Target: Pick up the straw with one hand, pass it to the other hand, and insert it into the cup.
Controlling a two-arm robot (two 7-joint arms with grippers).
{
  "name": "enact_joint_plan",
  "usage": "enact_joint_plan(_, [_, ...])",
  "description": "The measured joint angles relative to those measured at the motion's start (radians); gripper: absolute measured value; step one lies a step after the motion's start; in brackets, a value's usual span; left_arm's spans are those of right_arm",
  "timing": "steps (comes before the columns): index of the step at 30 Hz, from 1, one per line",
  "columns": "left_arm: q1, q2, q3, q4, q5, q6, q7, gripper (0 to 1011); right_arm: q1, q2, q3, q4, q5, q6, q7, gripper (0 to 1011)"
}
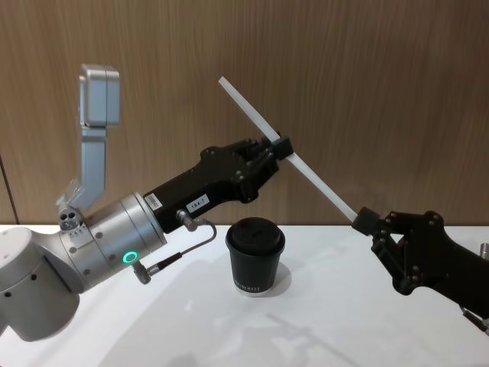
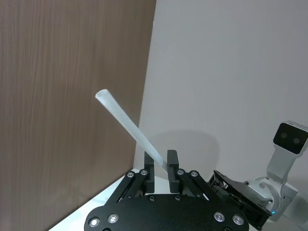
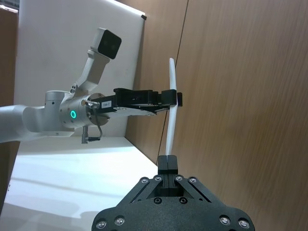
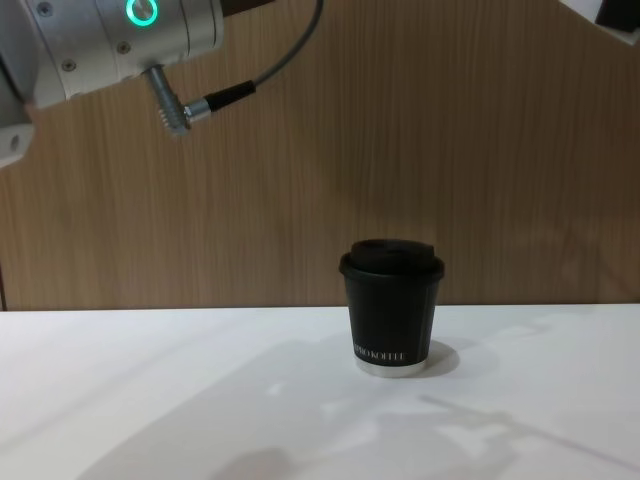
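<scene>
A white table (image 1: 344, 321) lies nearest, and the cup (image 1: 255, 256) stands upright on it with its domed lid on, about midway across the head view. The chest view shows the cup (image 4: 392, 305) from the side, white lettering low on its wall. Above the table on the robot's right, the right gripper (image 1: 365, 220) is clamped on the lower end of the straw (image 1: 321, 183); its own wrist view shows its fingers (image 3: 163, 163) pressed together with the straw (image 3: 169, 130) rising from between them. The straw is in the air, above the cup and apart from it, slanting up toward the robot's left. Higher up, the left gripper (image 1: 281, 147), on a silver wrist with a teal ring (image 1: 131, 258), is closing around the straw near its middle, one finger (image 2: 172, 161) on each side of the straw (image 2: 127, 122). A wood-panelled wall (image 1: 382, 76) stands behind
</scene>
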Motion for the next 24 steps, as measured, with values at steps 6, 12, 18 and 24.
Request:
enact_joint_plan(6, [-0.001, 0.0, 0.0, 0.001, 0.0, 0.0, 0.0, 128, 0.0, 0.0, 0.0, 0.0, 0.0, 0.0, 0.0, 0])
enact_joint_plan(12, [-0.001, -0.001, 0.0, 0.001, -0.001, 0.0, 0.0, 95, 0.0, 0.0, 0.0, 0.0, 0.0, 0.0, 0.0, 0])
enact_joint_plan(18, [-0.001, -0.001, 0.0, 0.001, -0.001, 0.0, 0.0, 57, 0.0, 0.0, 0.0, 0.0, 0.0, 0.0, 0.0, 0])
enact_joint_plan(24, [-0.001, -0.001, 0.0, 0.001, -0.001, 0.0, 0.0, 25, 0.0, 0.0, 0.0, 0.0, 0.0, 0.0, 0.0, 0])
